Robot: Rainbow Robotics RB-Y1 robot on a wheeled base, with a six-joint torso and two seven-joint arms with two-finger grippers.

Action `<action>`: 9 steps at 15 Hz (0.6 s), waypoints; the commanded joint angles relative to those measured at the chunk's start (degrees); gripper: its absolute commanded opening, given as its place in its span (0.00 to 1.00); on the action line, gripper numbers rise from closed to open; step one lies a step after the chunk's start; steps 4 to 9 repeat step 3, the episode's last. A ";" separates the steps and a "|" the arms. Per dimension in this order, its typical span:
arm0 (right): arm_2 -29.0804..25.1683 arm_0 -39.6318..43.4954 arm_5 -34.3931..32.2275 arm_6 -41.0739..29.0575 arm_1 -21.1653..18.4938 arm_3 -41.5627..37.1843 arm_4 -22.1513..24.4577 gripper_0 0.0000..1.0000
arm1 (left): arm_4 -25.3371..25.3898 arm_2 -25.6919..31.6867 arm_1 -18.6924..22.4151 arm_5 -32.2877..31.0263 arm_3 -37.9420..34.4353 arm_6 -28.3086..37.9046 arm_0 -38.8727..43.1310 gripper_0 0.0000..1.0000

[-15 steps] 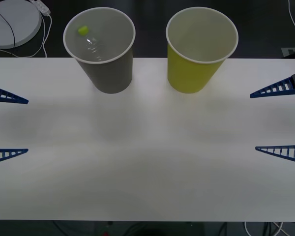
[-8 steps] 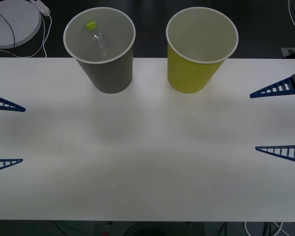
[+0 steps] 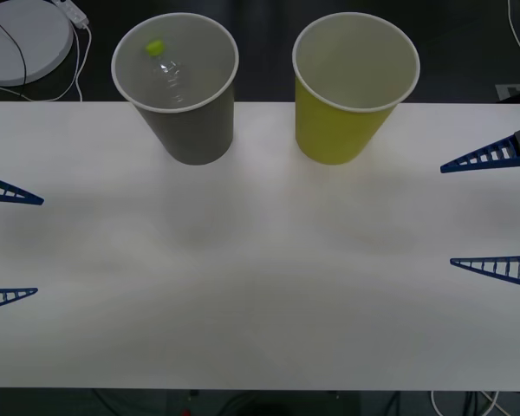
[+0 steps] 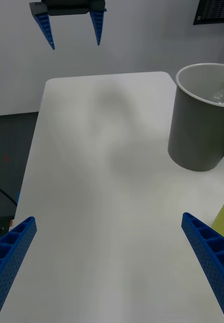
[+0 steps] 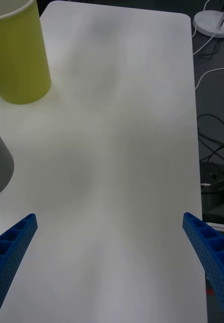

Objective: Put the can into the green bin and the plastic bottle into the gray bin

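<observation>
Plastic bottle (image 3: 167,74) inside gray bin (image 3: 189,130), beside green bin (image 3: 338,126) on counter (image 3: 260,286); left claw (image 3: 9,244) and right claw (image 3: 494,212) spread wide, gripping nothing, at opposite edges.

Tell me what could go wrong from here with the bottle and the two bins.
The gray bin and green bin stand at the table's far edge; a claw bump could tip either off. The plastic bottle leans inside the gray bin, its weight to one side. Left claw and right claw are open and high above the table.
</observation>
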 commanded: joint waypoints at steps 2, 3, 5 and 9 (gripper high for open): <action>0.00 0.00 0.00 0.00 0.00 0.00 0.00 1.00 | -0.02 -0.02 0.00 0.03 0.02 0.00 0.01 1.00; 0.00 0.00 0.00 0.00 0.00 0.00 0.00 1.00 | -0.02 -0.02 0.00 0.03 0.02 0.00 0.01 1.00; 0.00 0.00 0.00 0.00 0.00 0.00 0.00 1.00 | -0.02 -0.02 0.00 0.03 0.02 0.00 0.01 1.00; 0.00 0.00 0.00 0.00 0.00 0.00 0.00 1.00 | -0.02 -0.02 0.00 0.03 0.02 0.00 0.01 1.00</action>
